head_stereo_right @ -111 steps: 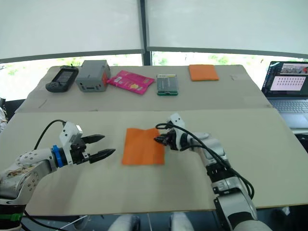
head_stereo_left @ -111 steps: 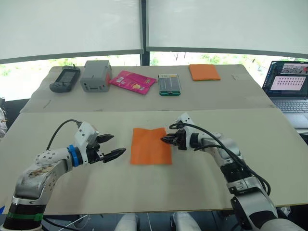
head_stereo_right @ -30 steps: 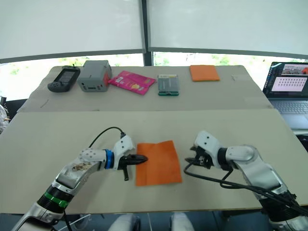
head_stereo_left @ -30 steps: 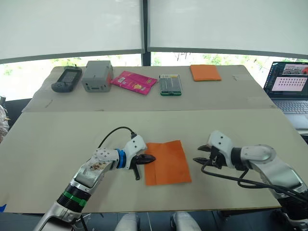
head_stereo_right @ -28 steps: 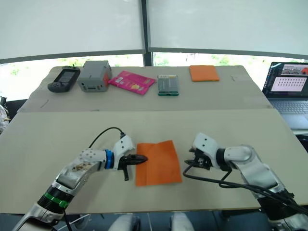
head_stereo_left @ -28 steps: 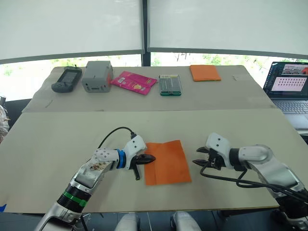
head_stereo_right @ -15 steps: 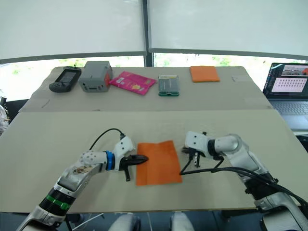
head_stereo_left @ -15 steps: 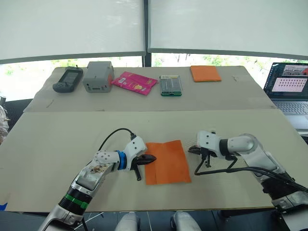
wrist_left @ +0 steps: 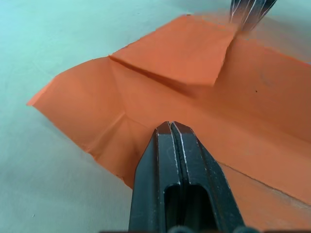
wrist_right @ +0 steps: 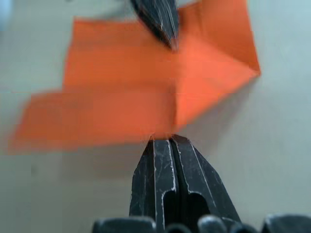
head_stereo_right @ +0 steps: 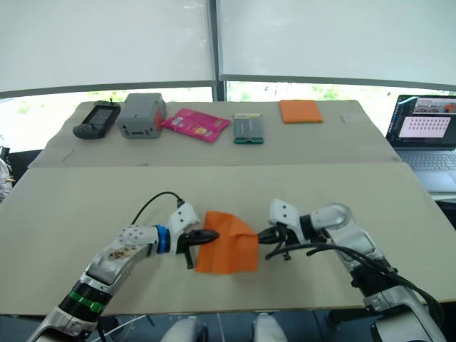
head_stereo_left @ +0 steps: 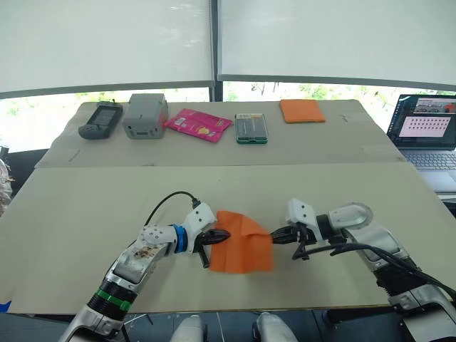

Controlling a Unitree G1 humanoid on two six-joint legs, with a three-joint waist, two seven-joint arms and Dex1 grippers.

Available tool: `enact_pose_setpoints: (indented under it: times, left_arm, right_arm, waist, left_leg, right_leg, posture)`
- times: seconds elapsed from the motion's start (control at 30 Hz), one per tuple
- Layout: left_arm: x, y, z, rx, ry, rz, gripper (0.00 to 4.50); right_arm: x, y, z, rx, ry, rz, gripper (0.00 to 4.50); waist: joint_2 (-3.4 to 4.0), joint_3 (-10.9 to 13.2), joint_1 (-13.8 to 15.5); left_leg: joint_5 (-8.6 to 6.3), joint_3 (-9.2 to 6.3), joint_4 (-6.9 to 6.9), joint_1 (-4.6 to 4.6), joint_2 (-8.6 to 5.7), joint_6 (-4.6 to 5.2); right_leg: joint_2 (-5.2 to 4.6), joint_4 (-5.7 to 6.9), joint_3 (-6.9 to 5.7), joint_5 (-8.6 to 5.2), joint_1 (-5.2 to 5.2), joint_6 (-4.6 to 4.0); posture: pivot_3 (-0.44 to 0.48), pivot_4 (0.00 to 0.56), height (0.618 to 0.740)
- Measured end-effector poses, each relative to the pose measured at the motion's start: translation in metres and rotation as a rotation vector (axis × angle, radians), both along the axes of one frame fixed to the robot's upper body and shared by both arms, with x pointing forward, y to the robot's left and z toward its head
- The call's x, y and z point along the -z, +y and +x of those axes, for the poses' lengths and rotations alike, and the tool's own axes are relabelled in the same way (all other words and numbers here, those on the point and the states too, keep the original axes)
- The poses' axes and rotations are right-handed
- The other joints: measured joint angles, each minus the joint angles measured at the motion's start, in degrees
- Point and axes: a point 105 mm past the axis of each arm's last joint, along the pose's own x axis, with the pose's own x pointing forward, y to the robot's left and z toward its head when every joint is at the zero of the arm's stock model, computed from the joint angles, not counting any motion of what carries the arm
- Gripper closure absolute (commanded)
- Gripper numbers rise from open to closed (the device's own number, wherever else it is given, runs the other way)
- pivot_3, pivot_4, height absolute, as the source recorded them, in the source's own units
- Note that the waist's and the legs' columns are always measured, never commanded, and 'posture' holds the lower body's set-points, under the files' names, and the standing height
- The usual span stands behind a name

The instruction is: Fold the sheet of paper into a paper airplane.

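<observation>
The left gripper (head_stereo_left: 218, 235) has its jaws pressed together, their tips resting flat on the left edge of the sheet of paper (head_stereo_left: 239, 253) and pinning it to the counter (head_stereo_left: 85, 214). In the left wrist view the two black fingers (wrist_left: 177, 160) lie side by side with no gap, on top of the orange surface rather than around any fold of it.

The right gripper (head_stereo_left: 276, 236) also has its jaws together, and its tips meet the paper's right edge. A corner flap (wrist_left: 180, 51) on that side is lifted off the counter and bent over towards the sheet's middle; the right wrist view shows the tips right at the rim of the raised paper, though whether a layer is pinched between them or merely pushed by them cannot be told.

The sheet lies on the near half of the counter, between the two grippers, with crease lines running across it.

On the far counter (head_stereo_left: 342, 146), well apart from the paper, stand in a row a dark handheld device (head_stereo_left: 100, 119), a grey box (head_stereo_left: 144, 115), a pink printed packet (head_stereo_left: 198, 124), a small green-edged case (head_stereo_left: 251, 127) and a smooth orange rectangle (head_stereo_left: 301, 110). An open laptop (head_stereo_left: 424, 132) sits at the far right.
</observation>
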Motion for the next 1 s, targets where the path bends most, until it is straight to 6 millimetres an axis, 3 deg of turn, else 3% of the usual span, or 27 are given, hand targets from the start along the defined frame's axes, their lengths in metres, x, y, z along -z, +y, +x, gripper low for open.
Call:
enact_pose_setpoints:
  times: [0.3,0.43,0.6,0.77,1.0]
  left_arm:
    - [0.001,-0.001,0.002,0.009,-0.005,-0.007,4.5]
    - [0.001,-0.002,0.002,0.01,-0.008,-0.014,4.5]
    - [0.0,-0.01,0.003,-0.006,0.021,-0.079,4.5]
    - [-0.013,-0.03,0.007,-0.046,0.124,-0.273,4.5]
    - [-0.018,-0.019,0.014,-0.122,0.15,-0.316,4.5]
  right_arm:
    - [-0.02,0.008,0.005,0.048,0.054,0.128,4.49]
    - [-0.026,0.021,0.001,0.028,0.054,0.168,4.49]
    - [-0.021,0.028,-0.001,0.046,0.06,0.173,4.49]
    - [-0.011,0.025,0.002,0.087,0.046,0.124,4.49]
    - [-0.004,0.031,0.004,0.096,0.036,0.11,4.49]
  waist:
    - [0.0,0.0,0.1]
    - [0.0,0.0,0.1]
    - [0.0,0.0,0.28]
    - [0.0,0.0,0.16]
    - [0.0,0.0,-0.11]
  left_leg:
    - [0.0,-0.01,0.0,-0.01,-0.03,0.0]
    - [0.0,-0.01,0.0,-0.01,-0.02,0.0]
    - [0.0,0.0,0.0,-0.06,-0.06,0.0]
    - [0.0,-0.05,0.0,-0.67,-0.07,0.0]
    - [0.0,-0.09,0.0,-0.88,-0.06,0.0]
  right_leg:
    - [-0.06,-0.02,-0.01,-0.01,0.0,0.02]
    - [-0.04,-0.01,-0.03,-0.01,0.0,0.02]
    - [-0.12,-0.08,-0.03,0.0,0.0,0.06]
    - [-0.12,-0.05,-0.05,0.02,-0.57,0.09]
    - [-0.06,0.07,-0.03,0.04,-0.88,0.06]
  posture:
    - [0.0,0.15,0.74]
    - [0.0,0.15,0.74]
    - [0.0,0.15,0.74]
    - [0.0,0.15,0.74]
    - [0.0,0.15,0.74]
